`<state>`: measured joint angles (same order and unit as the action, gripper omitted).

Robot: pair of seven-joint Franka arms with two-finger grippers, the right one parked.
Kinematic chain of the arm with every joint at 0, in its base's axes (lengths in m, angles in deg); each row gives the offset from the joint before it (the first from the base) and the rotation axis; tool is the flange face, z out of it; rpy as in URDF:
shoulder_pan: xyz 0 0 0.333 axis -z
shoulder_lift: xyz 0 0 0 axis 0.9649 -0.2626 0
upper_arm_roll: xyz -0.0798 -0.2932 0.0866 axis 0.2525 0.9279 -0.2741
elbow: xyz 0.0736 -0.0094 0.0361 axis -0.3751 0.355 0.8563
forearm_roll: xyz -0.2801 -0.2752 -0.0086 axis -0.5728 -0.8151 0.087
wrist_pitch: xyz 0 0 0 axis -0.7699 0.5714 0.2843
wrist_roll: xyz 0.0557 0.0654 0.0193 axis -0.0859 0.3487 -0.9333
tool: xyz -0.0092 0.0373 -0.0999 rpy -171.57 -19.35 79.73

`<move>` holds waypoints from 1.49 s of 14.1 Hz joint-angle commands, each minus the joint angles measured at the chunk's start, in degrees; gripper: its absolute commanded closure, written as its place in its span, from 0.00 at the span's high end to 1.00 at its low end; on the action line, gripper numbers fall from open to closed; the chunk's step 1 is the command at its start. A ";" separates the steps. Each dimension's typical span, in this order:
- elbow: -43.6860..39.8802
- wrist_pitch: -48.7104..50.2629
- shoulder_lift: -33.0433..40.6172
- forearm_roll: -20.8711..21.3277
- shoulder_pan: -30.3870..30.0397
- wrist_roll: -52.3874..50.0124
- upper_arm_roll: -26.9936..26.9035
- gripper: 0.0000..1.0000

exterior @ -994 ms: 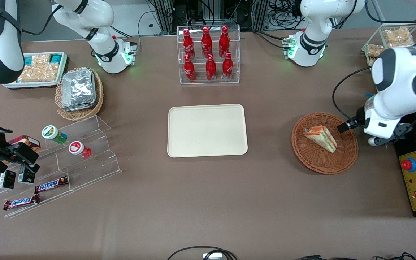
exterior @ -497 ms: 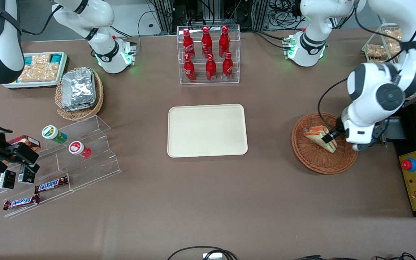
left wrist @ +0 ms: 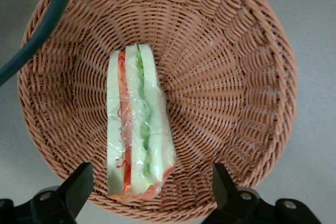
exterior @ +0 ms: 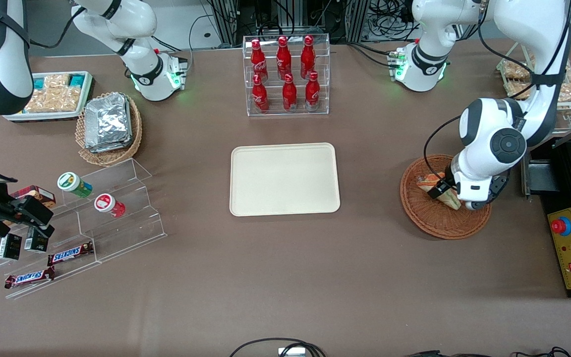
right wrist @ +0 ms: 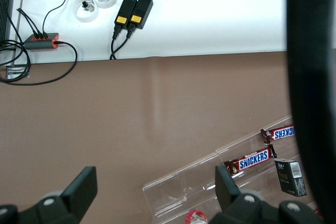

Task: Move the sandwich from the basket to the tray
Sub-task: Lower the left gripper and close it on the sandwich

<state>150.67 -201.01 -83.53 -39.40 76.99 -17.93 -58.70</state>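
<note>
The sandwich [exterior: 427, 182], a wrapped white wedge with orange-red and green layers, lies in the round reddish-brown wicker basket [exterior: 417, 210] toward the working arm's end of the table. My left gripper [exterior: 445, 194] hangs just above the basket, over the sandwich, and hides part of it. In the left wrist view the sandwich [left wrist: 137, 129] lies on the basket's [left wrist: 231, 87] weave, and the gripper [left wrist: 151, 177] is open, one black finger [left wrist: 79, 187] on each side of the wedge's wide end, not touching it. The cream-beige tray [exterior: 284, 179] lies bare at the table's middle.
A clear rack of red bottles [exterior: 286, 74] stands farther from the camera than the tray. A tan basket of foil packs [exterior: 109, 126], a white snack tray [exterior: 52, 94] and a stepped acrylic shelf [exterior: 92, 218] lie toward the parked arm's end. A black control box [exterior: 570, 248] sits beside the basket.
My left gripper has moved from the basket's edge at the working arm's end in over the basket, to above the sandwich. The sandwich has not moved.
</note>
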 commanded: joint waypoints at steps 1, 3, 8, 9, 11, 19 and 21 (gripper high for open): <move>2.55 -2.03 1.27 1.11 -0.02 -1.17 -0.36 1.00; 4.57 -3.87 1.53 1.02 -0.28 -1.17 -0.53 1.00; 7.30 -8.45 0.83 1.02 -0.37 -1.26 -0.80 1.00; 7.21 -8.54 0.39 1.02 -0.37 -1.17 -0.89 0.92; 7.21 -9.59 -0.40 1.02 -0.28 -1.17 -2.02 0.65; 6.51 -8.11 1.78 1.37 -0.28 1.01 -2.73 0.00; 5.37 -4.25 3.46 3.56 -0.20 5.66 -2.73 0.00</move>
<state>156.63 -208.81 -83.14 -37.75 76.74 -15.56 -61.28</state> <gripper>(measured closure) 0.744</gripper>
